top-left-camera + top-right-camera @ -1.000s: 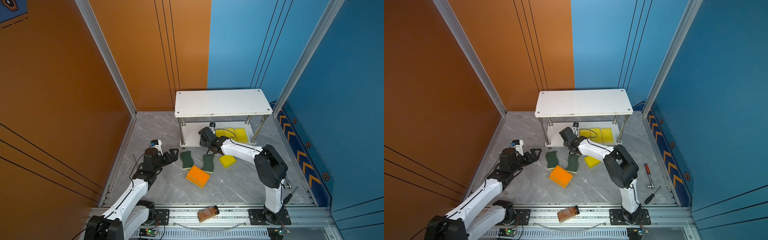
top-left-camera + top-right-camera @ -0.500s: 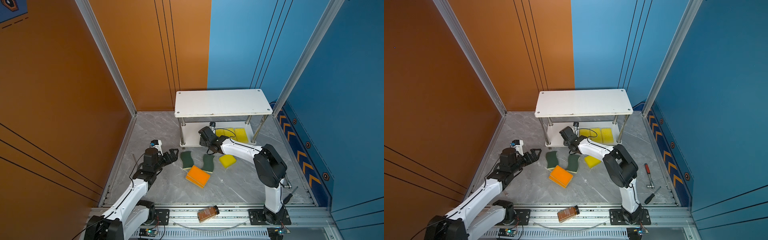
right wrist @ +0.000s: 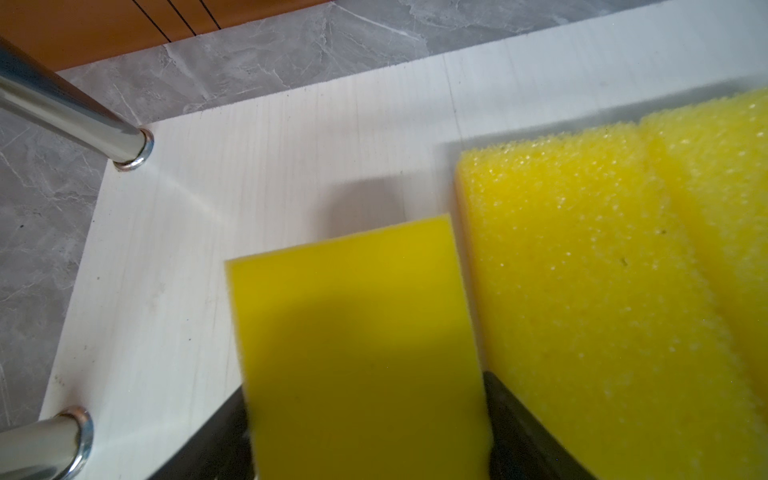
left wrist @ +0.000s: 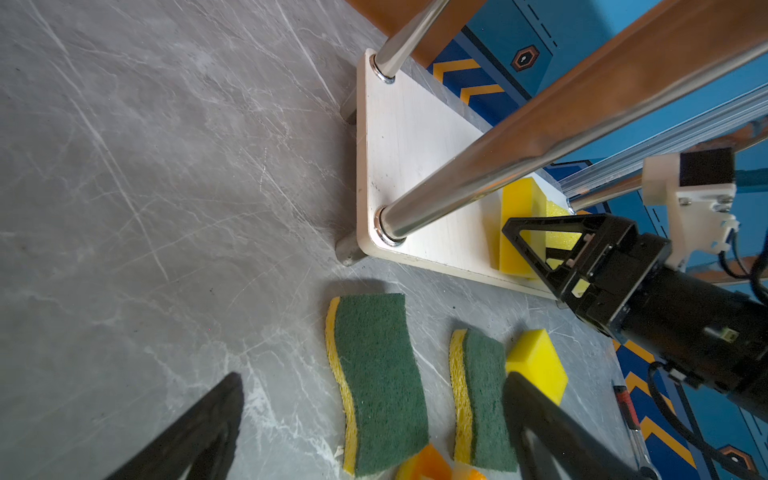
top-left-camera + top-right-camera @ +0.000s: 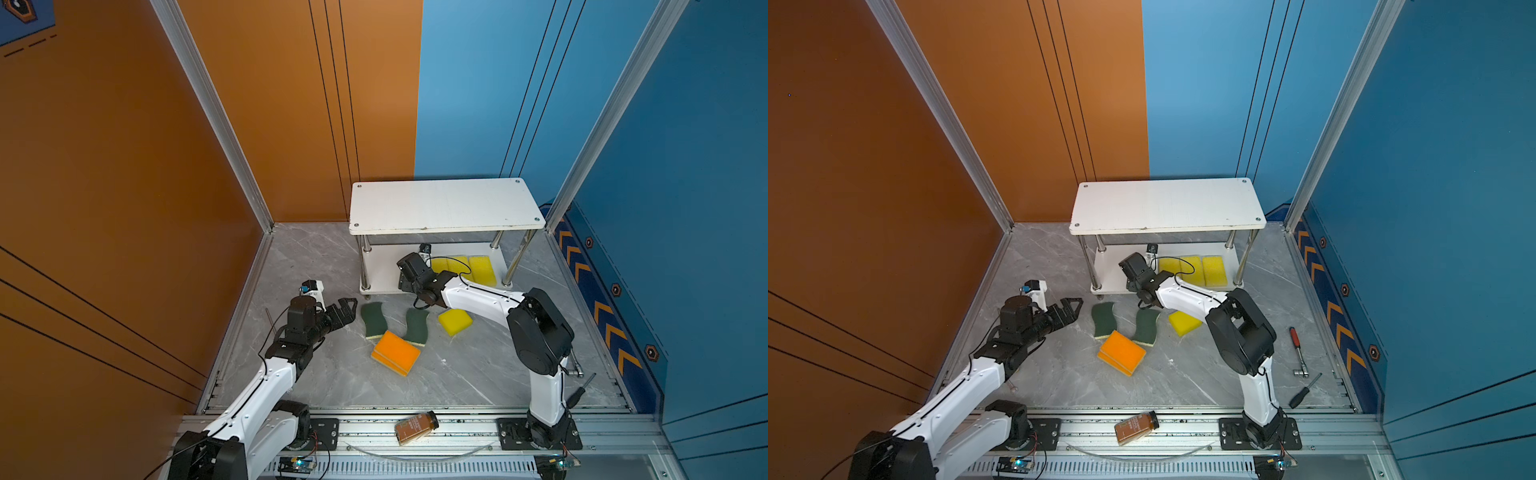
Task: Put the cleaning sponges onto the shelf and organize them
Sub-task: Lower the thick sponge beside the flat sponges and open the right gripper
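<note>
Right gripper: straddles a yellow sponge over the bottom board of the shelf, just beside the yellow row, likely to group likes; pinching or letting go, cannot tell. Left gripper: spread, near green sponges.

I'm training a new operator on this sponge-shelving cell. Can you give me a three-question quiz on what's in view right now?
1. True or false: the top board of the shelf is bare.
2. What sits between the fingers of the right gripper? A) an orange sponge B) a yellow sponge C) the brown bottle
3. How many green-topped sponges lie on the floor?
Key: 1 true; 2 B; 3 two.
</note>
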Action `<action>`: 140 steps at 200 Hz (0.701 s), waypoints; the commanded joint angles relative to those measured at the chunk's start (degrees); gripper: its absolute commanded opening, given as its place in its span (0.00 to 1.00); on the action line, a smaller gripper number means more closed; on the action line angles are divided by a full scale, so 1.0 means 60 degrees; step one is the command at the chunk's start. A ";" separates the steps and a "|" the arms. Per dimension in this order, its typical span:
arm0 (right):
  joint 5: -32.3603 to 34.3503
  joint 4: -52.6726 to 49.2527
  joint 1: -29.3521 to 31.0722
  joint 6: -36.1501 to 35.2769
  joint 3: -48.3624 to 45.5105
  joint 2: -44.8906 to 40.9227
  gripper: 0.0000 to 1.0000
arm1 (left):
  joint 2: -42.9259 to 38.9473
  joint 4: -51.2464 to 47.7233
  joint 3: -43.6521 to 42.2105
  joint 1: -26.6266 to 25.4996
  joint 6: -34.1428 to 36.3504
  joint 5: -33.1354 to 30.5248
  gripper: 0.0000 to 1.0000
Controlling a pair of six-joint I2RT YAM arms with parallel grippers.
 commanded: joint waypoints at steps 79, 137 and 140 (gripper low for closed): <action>0.0073 -0.0059 0.0044 -0.0061 0.0282 0.0027 0.79 | 0.0046 -0.0062 0.0030 0.0081 0.0134 0.0164 0.98; 0.0123 0.0198 0.0131 -0.0228 0.0075 -0.0221 0.86 | -0.0013 -0.0062 0.0002 0.0081 0.0121 0.0171 0.98; 0.0145 0.0194 0.0131 -0.0238 0.0072 -0.0235 0.86 | -0.0009 -0.0062 0.0002 0.0085 0.0119 0.0165 0.98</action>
